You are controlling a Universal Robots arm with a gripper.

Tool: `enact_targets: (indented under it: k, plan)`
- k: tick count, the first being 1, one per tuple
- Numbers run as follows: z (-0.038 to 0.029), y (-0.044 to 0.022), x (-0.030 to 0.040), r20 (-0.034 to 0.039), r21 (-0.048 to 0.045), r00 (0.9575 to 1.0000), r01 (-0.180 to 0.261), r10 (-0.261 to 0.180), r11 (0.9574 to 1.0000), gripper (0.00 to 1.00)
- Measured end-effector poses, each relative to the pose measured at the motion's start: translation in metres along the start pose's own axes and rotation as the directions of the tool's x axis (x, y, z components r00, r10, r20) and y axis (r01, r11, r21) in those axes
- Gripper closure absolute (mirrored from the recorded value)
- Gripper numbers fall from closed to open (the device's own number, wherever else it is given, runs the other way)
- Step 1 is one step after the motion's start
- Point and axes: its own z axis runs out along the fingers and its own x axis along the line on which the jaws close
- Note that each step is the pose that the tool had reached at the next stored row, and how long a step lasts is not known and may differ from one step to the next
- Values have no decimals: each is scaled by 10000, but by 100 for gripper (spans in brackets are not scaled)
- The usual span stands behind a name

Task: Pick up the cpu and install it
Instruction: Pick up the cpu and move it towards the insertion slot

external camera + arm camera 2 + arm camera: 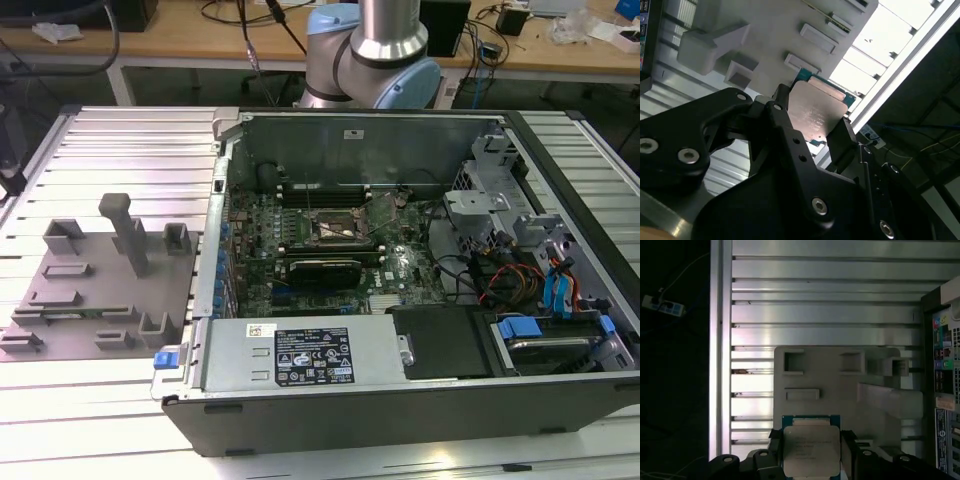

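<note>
We find the gripper with its jaws pinching the cpu by two opposite edges, held above the grey fixture plate on the slatted table. We judge pickup done. The socket in the computer case appears unfilled, so installation remains outstanding.

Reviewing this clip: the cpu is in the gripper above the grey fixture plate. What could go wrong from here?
1. The gripper holds the cpu by two thin edges only, above the grey fixture plate. A slip could tilt or drop it.
2. The socket sits inside the computer case, close to a long dark part. The fingers may strike something there, and a tilted chip could seat badly.
</note>
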Motion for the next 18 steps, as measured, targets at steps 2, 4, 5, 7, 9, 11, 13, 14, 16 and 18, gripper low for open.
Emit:
enact_targets:
  k: [2, 4, 5, 7, 9, 11, 13, 14, 16, 18]
  plan:
    - [-146, 12, -4, 4, 0, 10000, 0, 0, 10000, 45]
    - [-257, 22, -7, 10, -1, 10000, 0, 0, 10000, 45]
    - [-288, 24, -8, 11, 0, 10000, 1, -1, 10000, 45]
    - [-362, 33, -9, 14, 0, 10000, -1, 1, 10000, 45]
    - [-434, 44, -11, 16, 0, 10000, 0, 0, 10000, 45]
    - [-521, 56, -13, 20, 0, 10000, 0, 0, 10000, 45]
    - [-611, 70, -16, 23, 0, 10000, 0, 0, 10000, 45]
    - [-653, 77, -17, 26, 0, 10000, 1, -1, 10000, 45]
    - [-739, 89, -20, 31, 0, 10000, 1, -1, 10000, 45]
    - [-846, 104, -22, 38, 0, 10000, 1, -1, 10000, 45]
